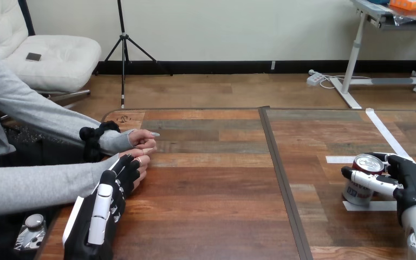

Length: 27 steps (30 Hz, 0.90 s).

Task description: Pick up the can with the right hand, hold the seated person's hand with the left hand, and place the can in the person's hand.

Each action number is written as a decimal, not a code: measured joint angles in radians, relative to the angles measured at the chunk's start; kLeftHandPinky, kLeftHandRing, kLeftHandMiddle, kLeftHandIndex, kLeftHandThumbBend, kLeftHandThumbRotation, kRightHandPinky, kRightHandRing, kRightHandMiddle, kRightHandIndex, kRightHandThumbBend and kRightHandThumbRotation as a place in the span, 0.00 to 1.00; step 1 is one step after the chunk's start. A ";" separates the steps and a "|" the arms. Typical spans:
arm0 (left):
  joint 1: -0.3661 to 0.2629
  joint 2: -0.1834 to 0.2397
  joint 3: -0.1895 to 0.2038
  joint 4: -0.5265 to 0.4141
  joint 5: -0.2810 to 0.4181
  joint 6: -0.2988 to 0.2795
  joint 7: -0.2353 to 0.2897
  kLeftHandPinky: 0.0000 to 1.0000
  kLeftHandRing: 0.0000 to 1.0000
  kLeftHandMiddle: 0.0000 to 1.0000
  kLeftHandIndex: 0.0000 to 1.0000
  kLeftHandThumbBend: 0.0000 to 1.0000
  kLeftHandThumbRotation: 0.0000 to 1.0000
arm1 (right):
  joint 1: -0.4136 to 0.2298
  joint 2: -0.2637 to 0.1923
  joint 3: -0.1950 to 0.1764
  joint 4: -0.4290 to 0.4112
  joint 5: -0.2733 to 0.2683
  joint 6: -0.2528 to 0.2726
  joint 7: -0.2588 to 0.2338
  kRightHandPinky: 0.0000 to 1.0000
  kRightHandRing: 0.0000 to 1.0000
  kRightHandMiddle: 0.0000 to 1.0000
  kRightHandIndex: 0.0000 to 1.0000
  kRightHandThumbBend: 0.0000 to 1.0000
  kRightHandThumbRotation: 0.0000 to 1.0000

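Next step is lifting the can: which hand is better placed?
Right. The right hand is already curled round the can, which stands on the table; the left hand is far off, beside the person's nearer hand.

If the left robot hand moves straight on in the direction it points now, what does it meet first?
The person's nearer hand, directly ahead of the left robot hand; they seem to touch, though depth is unclear.
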<state>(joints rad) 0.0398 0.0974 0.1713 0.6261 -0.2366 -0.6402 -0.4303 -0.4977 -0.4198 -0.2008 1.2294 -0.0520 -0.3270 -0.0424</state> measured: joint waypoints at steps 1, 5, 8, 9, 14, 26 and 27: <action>0.000 0.000 0.000 0.000 0.000 0.000 0.000 0.95 0.91 0.89 0.89 0.56 1.00 | 0.000 0.000 0.001 0.000 -0.001 -0.001 -0.002 0.45 0.50 0.54 0.55 0.72 0.00; 0.000 0.000 0.000 0.000 0.000 0.000 0.001 0.95 0.91 0.89 0.88 0.56 1.00 | 0.000 -0.001 0.003 0.001 -0.006 -0.003 -0.015 0.42 0.46 0.52 0.53 0.72 0.00; 0.000 0.000 0.000 0.000 0.001 0.000 0.002 0.95 0.90 0.88 0.88 0.55 1.00 | 0.001 -0.001 0.006 0.002 -0.013 -0.006 -0.028 0.39 0.44 0.50 0.52 0.72 0.00; 0.000 0.000 0.000 0.000 0.001 0.000 0.002 0.95 0.90 0.88 0.88 0.55 1.00 | 0.001 -0.001 0.008 0.002 -0.016 -0.009 -0.033 0.39 0.43 0.49 0.52 0.72 0.00; 0.000 0.000 0.000 0.000 0.001 0.000 0.002 0.94 0.90 0.88 0.88 0.56 1.00 | 0.002 -0.001 0.011 0.003 -0.026 -0.017 -0.048 0.37 0.42 0.48 0.51 0.71 0.00; 0.000 0.000 -0.001 0.000 0.001 0.000 0.001 0.94 0.90 0.88 0.88 0.56 1.00 | 0.008 -0.001 0.004 0.004 -0.014 -0.041 -0.036 0.37 0.41 0.47 0.49 0.71 0.00; 0.000 0.000 -0.001 0.000 0.001 0.000 0.001 0.94 0.90 0.88 0.88 0.56 1.00 | 0.008 -0.001 0.004 0.005 -0.013 -0.042 -0.036 0.37 0.41 0.47 0.49 0.72 0.00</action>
<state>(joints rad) 0.0397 0.0975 0.1707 0.6261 -0.2358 -0.6401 -0.4290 -0.4893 -0.4209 -0.1971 1.2346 -0.0651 -0.3688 -0.0779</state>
